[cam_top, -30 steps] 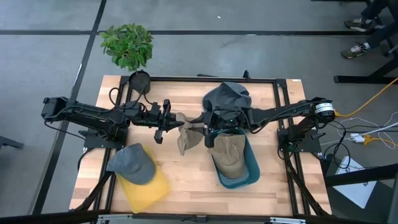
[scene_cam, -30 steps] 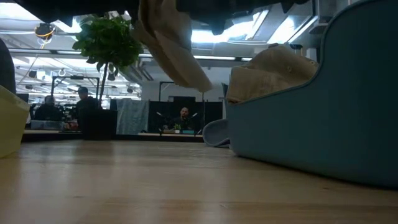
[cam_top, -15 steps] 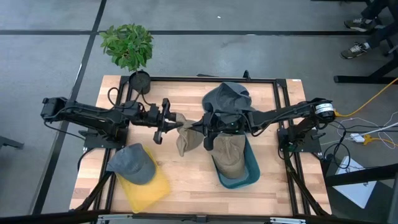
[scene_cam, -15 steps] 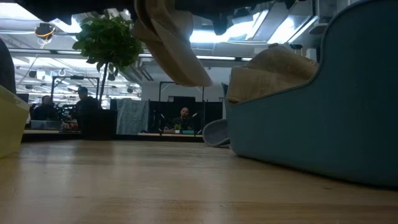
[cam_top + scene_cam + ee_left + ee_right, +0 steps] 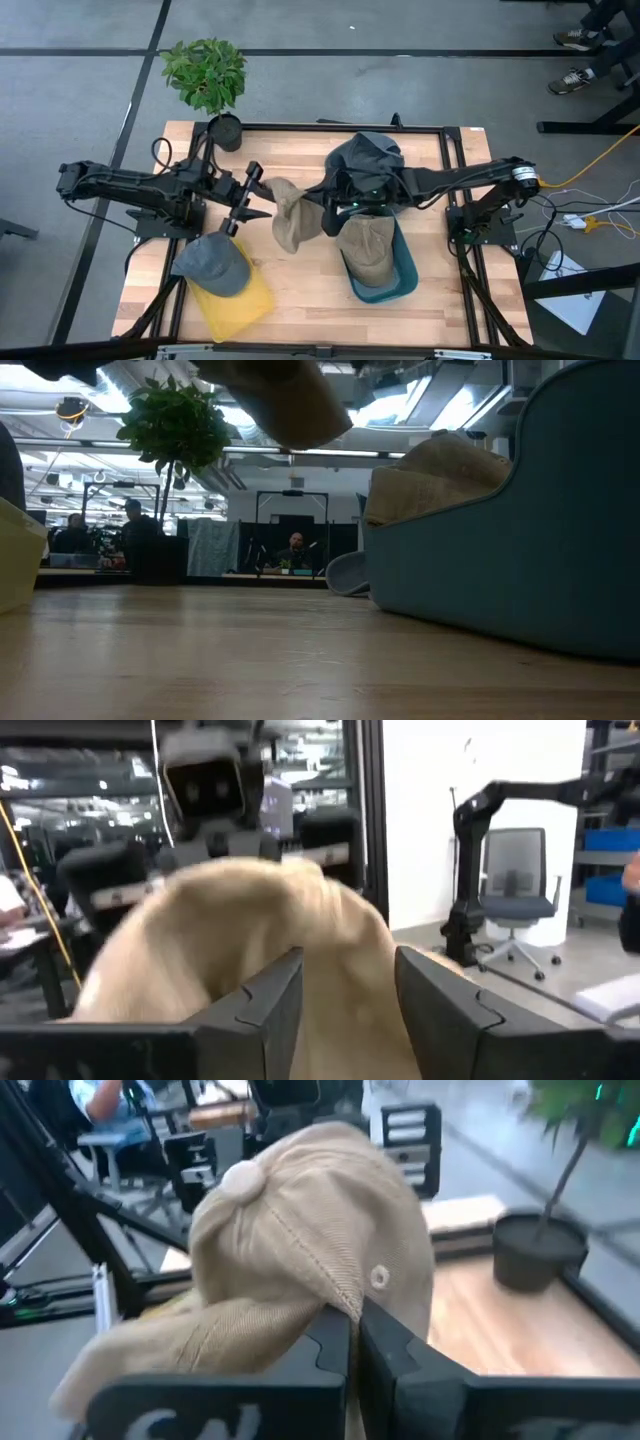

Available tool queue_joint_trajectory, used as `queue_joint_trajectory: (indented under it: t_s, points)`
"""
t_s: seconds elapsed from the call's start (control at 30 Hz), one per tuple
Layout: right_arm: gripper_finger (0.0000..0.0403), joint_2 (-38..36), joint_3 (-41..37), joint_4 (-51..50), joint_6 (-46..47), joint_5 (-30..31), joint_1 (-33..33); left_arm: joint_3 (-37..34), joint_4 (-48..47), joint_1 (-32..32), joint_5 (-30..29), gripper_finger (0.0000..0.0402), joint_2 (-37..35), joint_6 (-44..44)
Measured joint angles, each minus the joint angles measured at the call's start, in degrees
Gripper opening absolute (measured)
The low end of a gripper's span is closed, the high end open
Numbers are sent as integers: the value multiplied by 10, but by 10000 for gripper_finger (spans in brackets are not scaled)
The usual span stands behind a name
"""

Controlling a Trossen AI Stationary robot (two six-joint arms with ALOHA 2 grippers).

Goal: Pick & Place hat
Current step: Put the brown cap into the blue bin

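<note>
The tan hat (image 5: 287, 212) is held above the table's middle, clenched by the right hand (image 5: 326, 207) at its 3 o'clock edge, while the released left hand (image 5: 243, 195) is open and backing away after handover.

Top-down: tan hat (image 5: 288, 212) hanging mid-table between both arms, right gripper (image 5: 328, 208) pinching its edge, left gripper (image 5: 243, 204) just beside it with fingers spread. Another tan cap sits in the teal bin (image 5: 402, 274)
</note>
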Motion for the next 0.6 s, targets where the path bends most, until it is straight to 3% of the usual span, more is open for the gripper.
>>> queue_joint_trajectory:
  t_s: [0.33, 0.6]
  points:
    - [5, 0, 162, -310, 145, 24, 36, 0, -64, 0, -2, 152, 0, 18]
    - [5, 0, 267, -532, 341, 8, 59, 0, -90, 0, -2, 148, 0, 18]
